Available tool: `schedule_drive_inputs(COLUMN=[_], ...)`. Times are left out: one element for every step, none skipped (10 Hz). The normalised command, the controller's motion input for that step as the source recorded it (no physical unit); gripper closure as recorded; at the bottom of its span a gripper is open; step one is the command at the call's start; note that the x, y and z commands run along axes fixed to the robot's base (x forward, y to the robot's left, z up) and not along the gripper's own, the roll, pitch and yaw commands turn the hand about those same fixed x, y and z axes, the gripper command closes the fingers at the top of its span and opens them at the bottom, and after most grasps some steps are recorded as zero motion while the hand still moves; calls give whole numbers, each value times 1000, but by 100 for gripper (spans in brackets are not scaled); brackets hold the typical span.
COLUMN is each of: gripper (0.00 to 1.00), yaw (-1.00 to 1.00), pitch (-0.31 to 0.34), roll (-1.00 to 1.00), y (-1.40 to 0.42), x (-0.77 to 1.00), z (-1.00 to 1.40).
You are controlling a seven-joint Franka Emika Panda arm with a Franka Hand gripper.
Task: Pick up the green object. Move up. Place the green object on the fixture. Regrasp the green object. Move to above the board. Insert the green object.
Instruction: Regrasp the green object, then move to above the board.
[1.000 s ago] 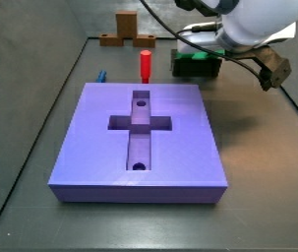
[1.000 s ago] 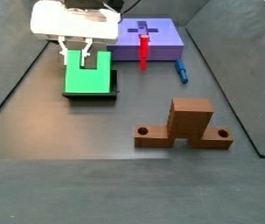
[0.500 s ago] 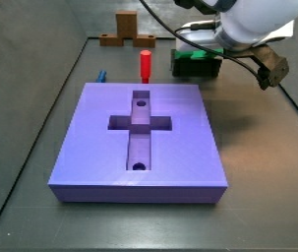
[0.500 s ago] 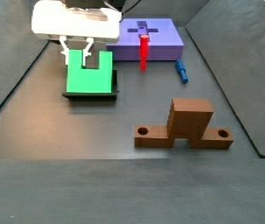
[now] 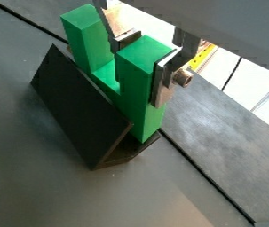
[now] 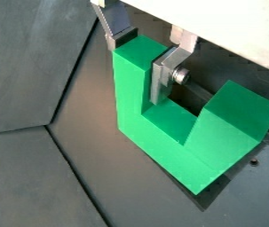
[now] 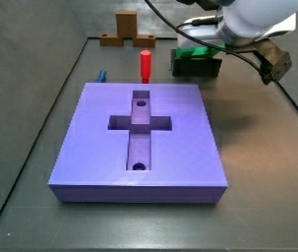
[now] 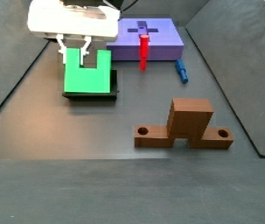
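The green object (image 8: 87,79) stands upright in the dark fixture (image 8: 96,95), prongs up, near the left wall; it also shows in a side view (image 7: 194,51). My gripper (image 8: 76,54) is above it, fingers straddling one prong. In both wrist views the silver plates press the two sides of that prong of the green object (image 5: 124,84) (image 6: 178,133), so the gripper (image 5: 146,62) (image 6: 143,62) is shut on it. The fixture (image 5: 83,115) lies under the piece. The purple board (image 7: 178,148) (image 8: 163,39) lies apart, its cross recess empty.
A red peg (image 7: 145,65) (image 8: 142,51) stands by the board's edge. A small blue piece (image 8: 181,72) lies beside the board. A brown upright block on a base (image 8: 191,122) (image 7: 122,31) stands on the floor. Dark walls bound the floor.
The gripper and arm have shifted very slightly upward. The green object stays in the fixture.
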Motion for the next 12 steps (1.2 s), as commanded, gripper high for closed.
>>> schedule_drive_inputs(gripper=[100,100,100,100,100,100,100,100,100,100,100,100], yaw=[0,0,0,0,0,-7,-1,-8,-9,-8,-4,8], pitch=[0,0,0,0,0,-6,-3,9,43,54,60,81], roll=[0,0,0,0,0,-4,-46,-13,-5,-7,-20,-8], y=[0,0,0,0,0,-9,-32,-19,-33,-47,-31,-19], x=[0,0,0,0,0,-2,-33,-24,-5,-3,6,25], z=[0,0,0,0,1400,1400,1400,1400,1400,1400,1400,584])
